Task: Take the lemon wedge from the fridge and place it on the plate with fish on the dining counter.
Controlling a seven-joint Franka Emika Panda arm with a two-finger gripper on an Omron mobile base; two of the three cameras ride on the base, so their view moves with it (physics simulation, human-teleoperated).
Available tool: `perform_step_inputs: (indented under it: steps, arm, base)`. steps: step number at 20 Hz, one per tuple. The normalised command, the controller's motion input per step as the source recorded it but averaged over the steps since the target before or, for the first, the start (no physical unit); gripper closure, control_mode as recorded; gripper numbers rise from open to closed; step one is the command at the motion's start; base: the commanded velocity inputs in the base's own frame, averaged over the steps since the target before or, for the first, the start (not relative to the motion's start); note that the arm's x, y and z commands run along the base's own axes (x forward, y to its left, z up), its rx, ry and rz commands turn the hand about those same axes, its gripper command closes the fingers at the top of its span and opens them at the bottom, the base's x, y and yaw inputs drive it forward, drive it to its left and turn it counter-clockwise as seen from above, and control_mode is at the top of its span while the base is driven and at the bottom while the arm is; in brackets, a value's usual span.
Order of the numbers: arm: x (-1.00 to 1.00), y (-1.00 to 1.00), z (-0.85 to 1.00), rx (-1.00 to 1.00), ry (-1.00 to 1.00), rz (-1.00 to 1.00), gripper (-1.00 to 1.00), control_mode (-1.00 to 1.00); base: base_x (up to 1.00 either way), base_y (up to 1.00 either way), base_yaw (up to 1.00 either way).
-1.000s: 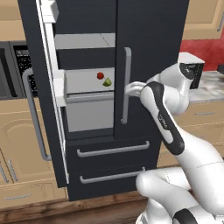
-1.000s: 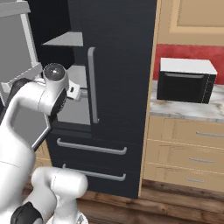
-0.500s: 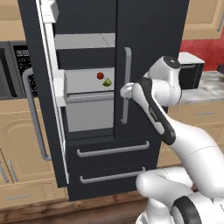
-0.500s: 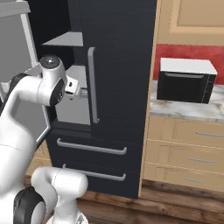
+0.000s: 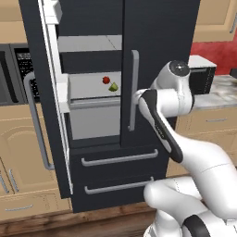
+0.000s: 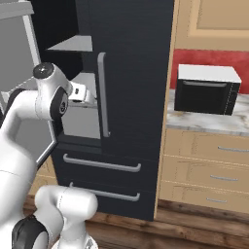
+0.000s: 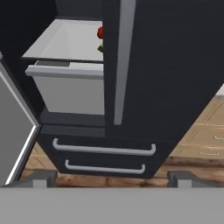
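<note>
The lemon wedge point(image 5: 113, 87) sits on a grey-white shelf inside the fridge point(image 5: 157, 55), just beside a small red fruit point(image 5: 106, 80), ahead and left of the gripper point(image 6: 83, 95). Since a second ago the arm has drawn up closer to the closed right door; the jaws stand wide apart, empty

No readable text is showing anywhere: the fridge point(image 5: 157, 69) doors are bearing no brand or label, and the microwave point(image 6: 206, 90) on the right is carrying no legible marks (the oven panel point(image 5: 21, 62) at the left is blurring into unreadable specks).
</note>
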Motion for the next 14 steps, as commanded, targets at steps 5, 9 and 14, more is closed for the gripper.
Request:
perform_step_inputs:
  steps: [5,9,14]
  arm:
    - [0.04,-0.08,0.00,0.01,0.01,0.00,-1.00,-1.00]
    - [0.13,-0.28,0.00,0.03,0.00,0.00,-1.00,-1.00]
    - [0.18,-0.24,0.00,0.00,0.00,0.00,-1.00,-1.00]
  base:
    - [0.00,0.00,0.00]
    - [0.00,0.00,0.00]
    - [0.00,0.00,0.00]
